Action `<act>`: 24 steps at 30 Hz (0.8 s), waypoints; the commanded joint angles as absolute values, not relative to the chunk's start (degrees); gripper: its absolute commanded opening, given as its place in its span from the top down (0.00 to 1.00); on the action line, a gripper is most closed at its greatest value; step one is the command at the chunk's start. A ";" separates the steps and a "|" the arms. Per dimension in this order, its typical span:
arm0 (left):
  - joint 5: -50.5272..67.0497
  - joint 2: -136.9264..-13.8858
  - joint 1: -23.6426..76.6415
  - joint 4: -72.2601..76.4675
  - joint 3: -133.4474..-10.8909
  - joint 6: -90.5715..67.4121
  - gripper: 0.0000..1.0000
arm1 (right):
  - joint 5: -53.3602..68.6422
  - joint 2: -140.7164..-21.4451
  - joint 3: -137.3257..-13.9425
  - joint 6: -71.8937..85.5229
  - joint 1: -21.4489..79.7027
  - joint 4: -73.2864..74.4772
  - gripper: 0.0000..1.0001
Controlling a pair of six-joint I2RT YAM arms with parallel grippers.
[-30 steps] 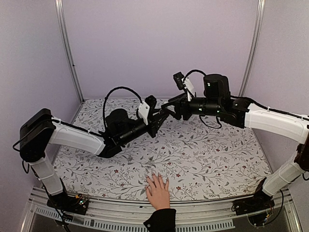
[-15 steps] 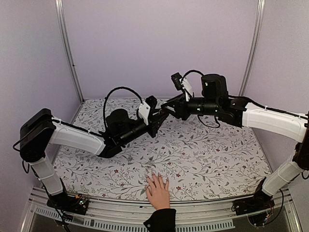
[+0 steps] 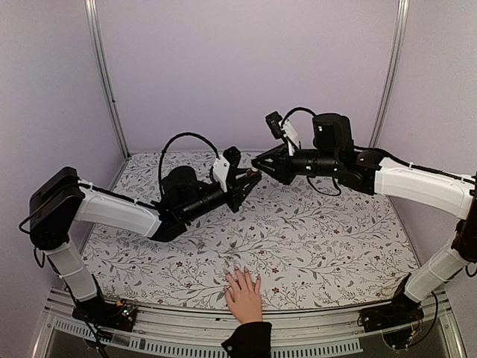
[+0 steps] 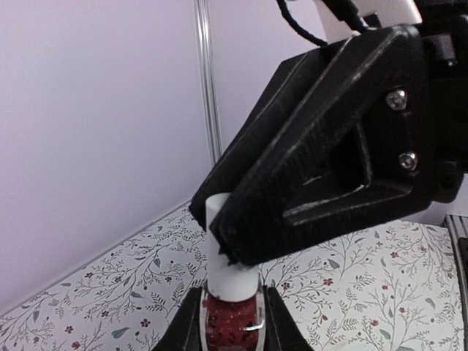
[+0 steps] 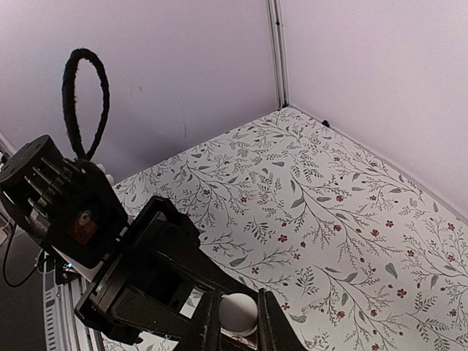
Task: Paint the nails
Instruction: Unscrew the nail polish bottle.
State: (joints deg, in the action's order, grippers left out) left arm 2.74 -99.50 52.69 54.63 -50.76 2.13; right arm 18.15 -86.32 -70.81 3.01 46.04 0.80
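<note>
A light-skinned hand [image 3: 244, 297] with a black cuff lies flat at the table's near edge; its nails [image 3: 240, 273] are too small to make out. Far above the middle of the table, my left gripper [image 3: 251, 177] [image 4: 230, 323] is shut on a small dark-red bottle [image 4: 229, 329]. The bottle's white cap [image 4: 227, 252] [image 5: 239, 313] sticks up out of the jaws. My right gripper [image 3: 258, 159] [image 5: 238, 316] meets it tip to tip, its fingers [image 4: 322, 161] shut on that cap. Both grippers hang well away from the hand.
The table [image 3: 335, 231] has a floral cover. Lilac walls with metal posts [image 3: 104, 74] [image 3: 389, 74] close in the back and sides. The left arm's black cable loop [image 5: 86, 95] arches above its wrist.
My right gripper has edged left and its jaws have closed onto the white cap. The left gripper, the bottle and the hand have stayed put.
</note>
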 commanded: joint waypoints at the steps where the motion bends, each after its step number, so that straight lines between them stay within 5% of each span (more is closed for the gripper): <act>1: 8.68 -98.25 51.26 50.36 -53.52 0.16 1.00 | 25.42 -84.84 -69.48 1.81 46.63 -1.53 0.90; 10: 27.12 -97.77 48.59 51.31 -53.36 -3.93 1.00 | 32.92 -84.04 -68.73 -5.27 46.93 1.89 0.92; 18: 61.45 -101.22 43.52 67.45 -53.96 -17.42 1.00 | 41.49 -83.17 -68.92 -10.94 47.33 5.23 0.94; 24: 68.54 -103.34 42.98 75.76 -55.13 -25.23 1.00 | 46.63 -82.97 -69.09 -13.91 48.15 6.78 0.95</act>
